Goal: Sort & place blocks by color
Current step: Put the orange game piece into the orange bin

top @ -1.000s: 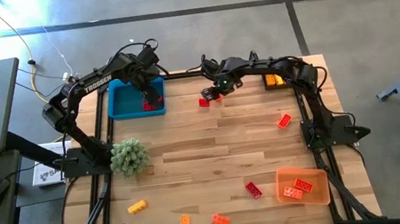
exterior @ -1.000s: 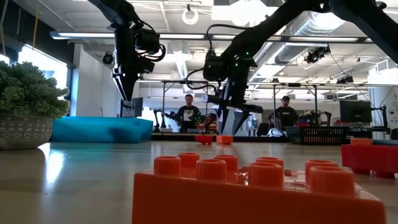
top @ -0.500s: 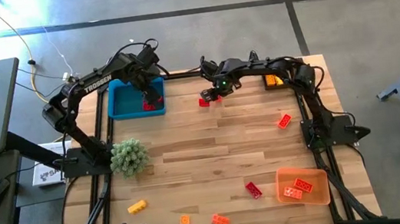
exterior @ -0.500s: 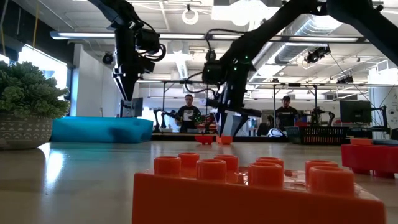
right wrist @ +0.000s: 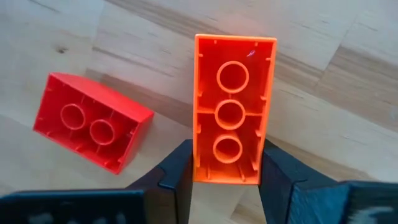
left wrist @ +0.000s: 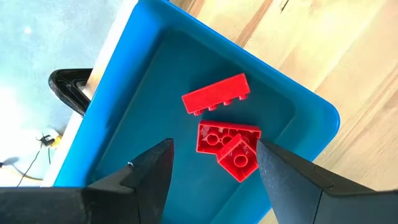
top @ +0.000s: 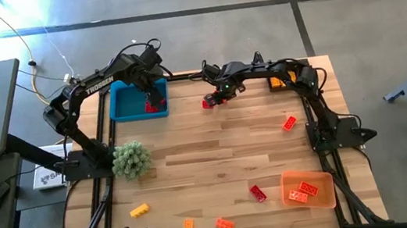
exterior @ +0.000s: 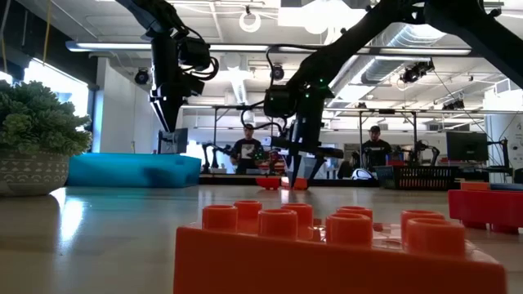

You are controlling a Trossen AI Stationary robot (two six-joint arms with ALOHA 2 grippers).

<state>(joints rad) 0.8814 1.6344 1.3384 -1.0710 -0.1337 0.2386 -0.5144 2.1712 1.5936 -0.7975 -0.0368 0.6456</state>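
A wooden slat table point(top: 216, 148) stands on grey concrete, two people behind it in the workshop. The right gripper point(right wrist: 227, 177) pinches one orange brick point(right wrist: 234, 98) beside one red brick point(right wrist: 90, 121). The left gripper point(left wrist: 211, 165) hangs spread and empty over three red bricks point(left wrist: 227, 140) in the blue tray point(left wrist: 149, 74).

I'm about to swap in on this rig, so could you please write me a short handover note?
Right end effector: closed on an upside-down orange block at the table's far edge, a red block beside it.
Left end effector: open, empty, above the blue tray.
Done: three red blocks in the blue tray; some blocks in the orange tray.
Left: about seven loose blocks on the table.
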